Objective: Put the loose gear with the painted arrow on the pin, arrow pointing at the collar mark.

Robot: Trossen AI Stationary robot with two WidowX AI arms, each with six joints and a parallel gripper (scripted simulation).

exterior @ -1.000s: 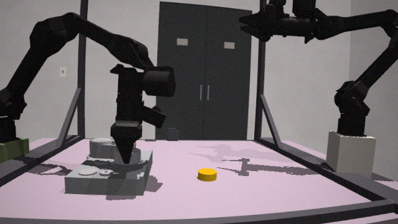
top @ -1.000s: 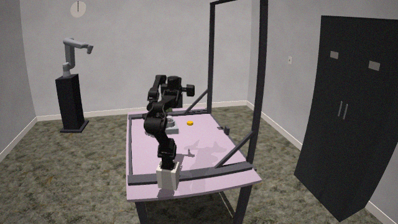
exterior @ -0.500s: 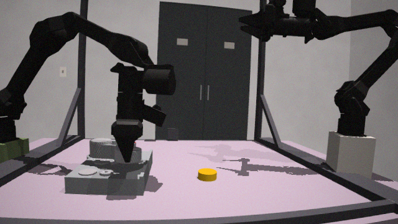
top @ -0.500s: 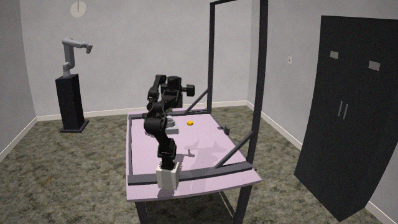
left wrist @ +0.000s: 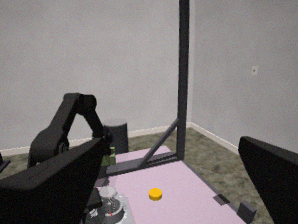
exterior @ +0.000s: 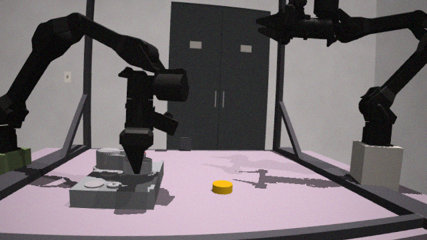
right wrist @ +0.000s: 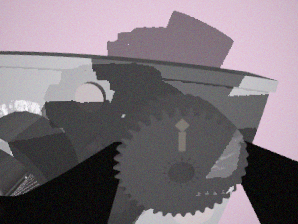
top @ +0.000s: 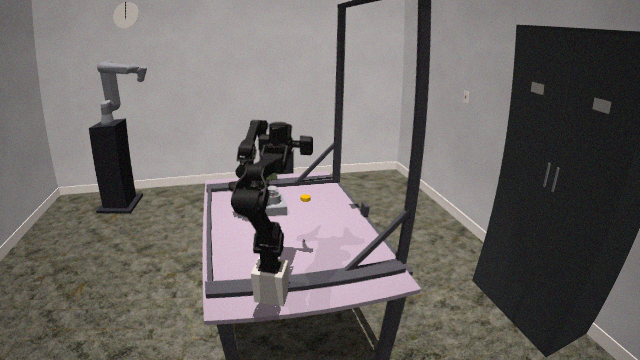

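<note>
4 views on my bench

My top camera looks down the bench (top: pixel 320 215) (exterior: pixel 267 213) (left wrist: pixel 170 175) from beyond 1 end; exterior faces the cabinet (top: pixel 565 150) (exterior: pixel 207 83) across it. Both share the yellow disc (top: pixel 305 198) (exterior: pixel 222 187) (left wrist: pixel 155 194). Right wrist peers closely at the gear (right wrist: pixel 150 160).
</note>
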